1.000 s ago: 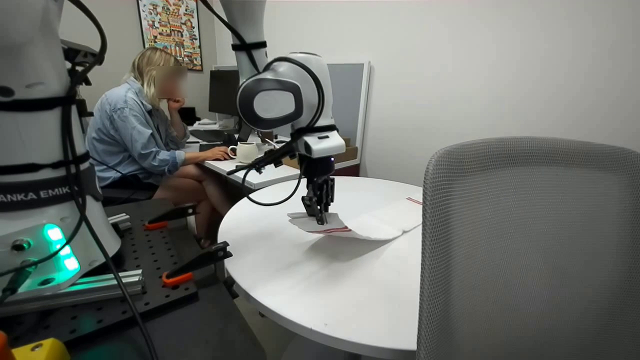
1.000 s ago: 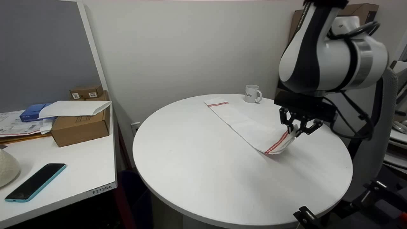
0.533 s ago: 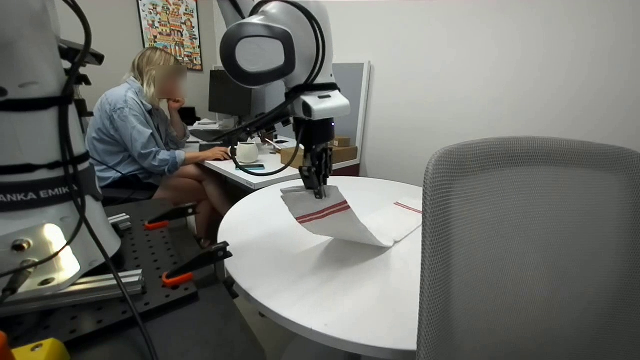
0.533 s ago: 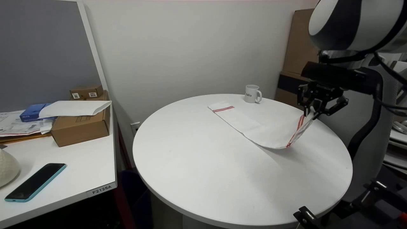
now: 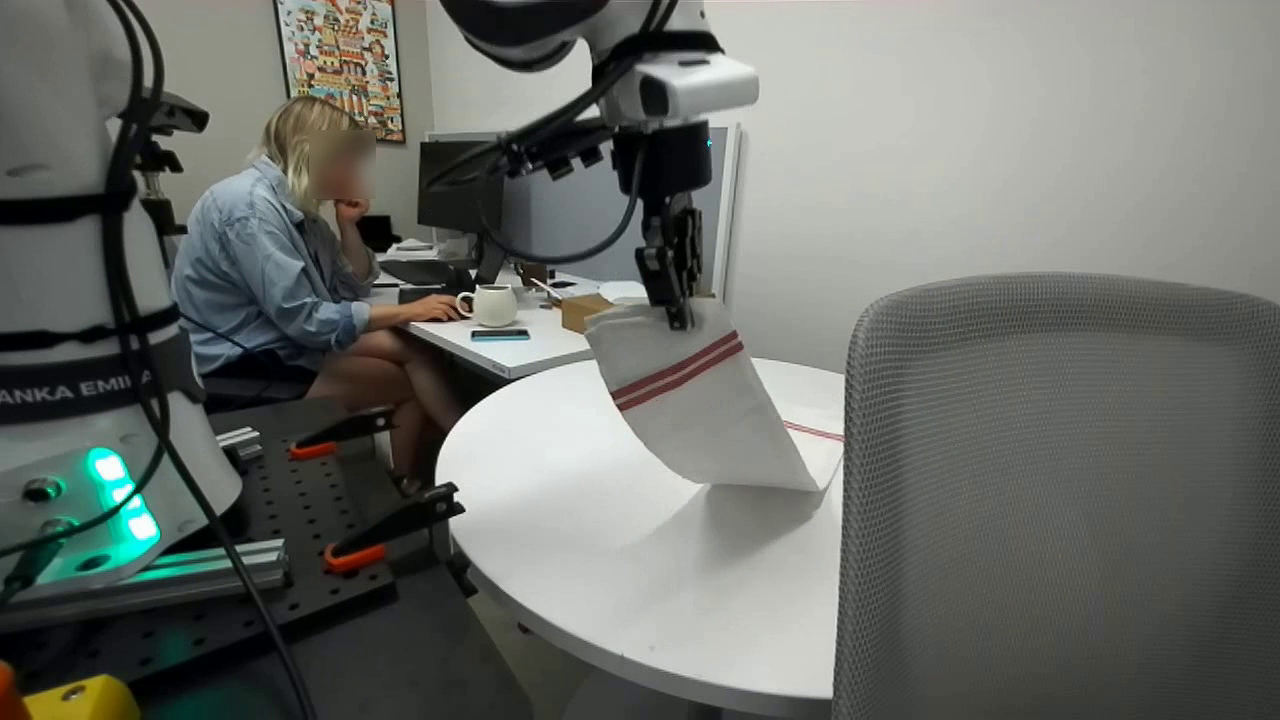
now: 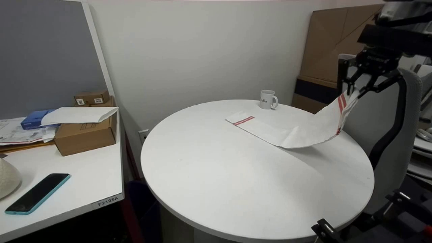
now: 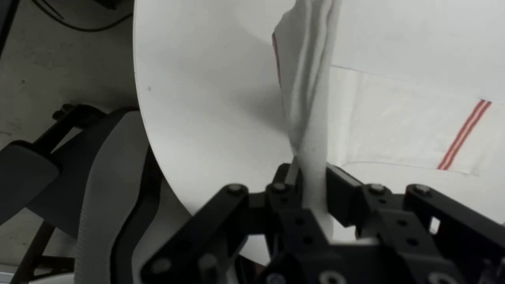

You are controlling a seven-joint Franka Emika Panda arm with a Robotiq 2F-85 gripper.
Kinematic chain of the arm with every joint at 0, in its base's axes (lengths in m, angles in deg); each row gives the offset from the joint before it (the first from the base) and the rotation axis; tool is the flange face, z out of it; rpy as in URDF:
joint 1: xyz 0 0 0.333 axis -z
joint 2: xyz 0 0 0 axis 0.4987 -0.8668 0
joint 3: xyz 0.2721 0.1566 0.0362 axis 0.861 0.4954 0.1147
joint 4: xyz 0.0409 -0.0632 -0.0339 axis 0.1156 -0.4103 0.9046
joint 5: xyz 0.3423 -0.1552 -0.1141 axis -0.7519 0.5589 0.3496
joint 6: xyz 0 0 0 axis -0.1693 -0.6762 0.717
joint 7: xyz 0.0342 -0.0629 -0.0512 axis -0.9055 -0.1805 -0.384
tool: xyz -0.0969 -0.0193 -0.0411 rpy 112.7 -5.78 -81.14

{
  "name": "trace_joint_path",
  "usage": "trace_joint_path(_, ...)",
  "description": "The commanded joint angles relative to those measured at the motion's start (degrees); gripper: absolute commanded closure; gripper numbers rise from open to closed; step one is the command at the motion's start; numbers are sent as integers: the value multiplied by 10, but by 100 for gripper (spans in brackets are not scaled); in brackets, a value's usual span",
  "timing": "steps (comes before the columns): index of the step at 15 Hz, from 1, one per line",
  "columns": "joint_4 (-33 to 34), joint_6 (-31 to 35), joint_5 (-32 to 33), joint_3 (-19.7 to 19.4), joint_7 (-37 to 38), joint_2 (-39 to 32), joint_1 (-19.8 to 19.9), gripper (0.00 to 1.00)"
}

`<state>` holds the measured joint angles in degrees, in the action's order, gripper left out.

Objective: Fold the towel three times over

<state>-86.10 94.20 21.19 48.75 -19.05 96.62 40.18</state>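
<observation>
The towel, white with narrow red stripes, is partly lifted off the round white table. In both exterior views, my gripper (image 5: 681,316) (image 6: 354,93) holds the towel (image 5: 700,425) (image 6: 305,133) by one end, high above the table. The raised end hangs in a curve, and the far end with its red stripe lies flat. In the wrist view, the fingers (image 7: 313,177) are closed around a bunched strip of cloth. There the flat part of the towel (image 7: 406,122) lies to the right. In an exterior view the chair hides the towel's far end.
The round table (image 6: 209,175) carries a white mug (image 6: 266,100) near the wall. A grey mesh chair (image 5: 1060,480) stands at its edge; it also shows in the wrist view (image 7: 108,185). A desk with a cardboard box (image 6: 88,135) and phone (image 6: 37,193) stands beside. A person (image 5: 270,250) sits there.
My gripper has risen with the towel's end, moving right in the exterior views. More of the towel is off the table. The flat end has slid slightly along the table.
</observation>
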Motion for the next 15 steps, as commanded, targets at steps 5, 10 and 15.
trace_joint_path(5, 11, -152, -4, 54, -47, 190, 84, 97)
trace_joint_path(10, 119, -192, -29, 74, -36, 142, 68, 97)
trace_joint_path(15, 281, -183, -57, 85, 8, -2, 55, 97)
